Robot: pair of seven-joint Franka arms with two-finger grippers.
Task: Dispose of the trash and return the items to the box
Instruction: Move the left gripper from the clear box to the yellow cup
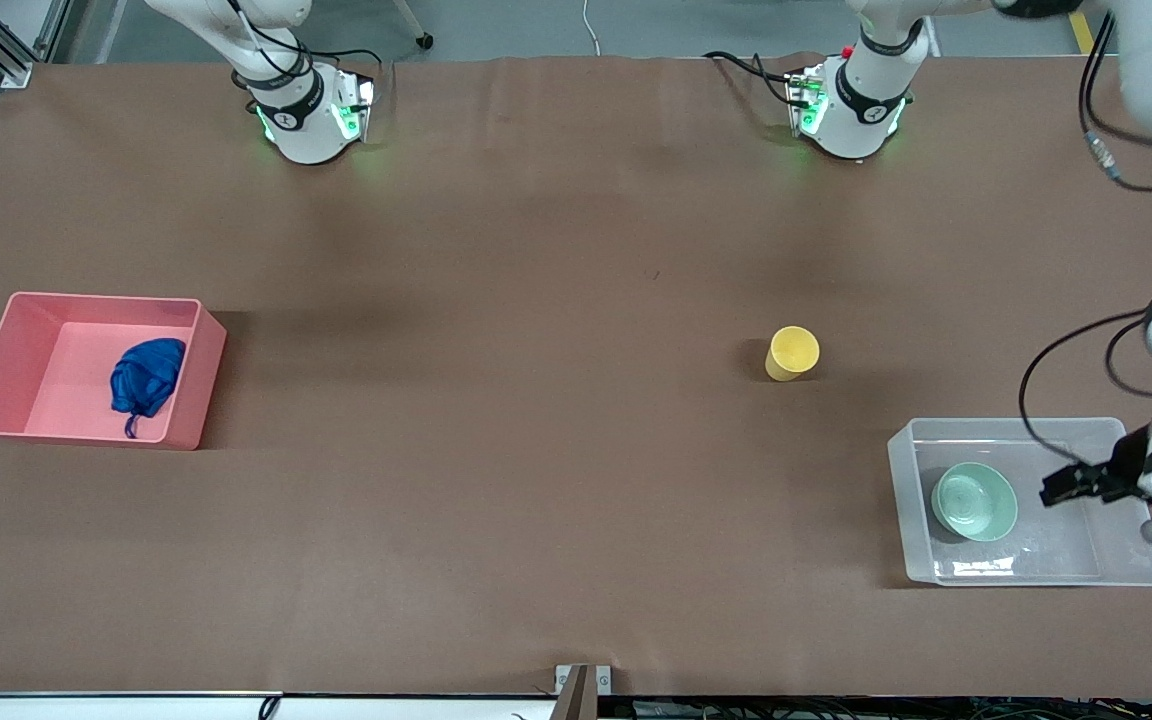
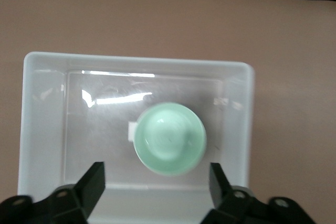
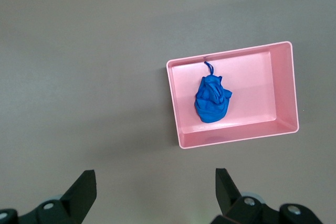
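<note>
Your pink bin (image 1: pixel 11 345) sits at the right arm's end of the table, the clear box (image 1: pixel 1031 572) at the left arm's end. The blue wad (image 1: pixel 146 378) lies in the pink bin, its tail pointing toward the front camera. The mint-green bowl (image 1: pixel 974 501) rests upright in the box; the yellow cup (image 1: pixel 791 353) stands on the table, farther from the camera. The wrist views show you finger spacing — left gripper (image 2: pixel 156 177) spread over the box, right gripper (image 3: pixel 155 184) spread above bare table.

Right claw (image 3: pixel 153 192) outside the front view; white sticker (image 2: pixel 132 131) mostly under bowl (image 2: pixel 169 138).
</note>
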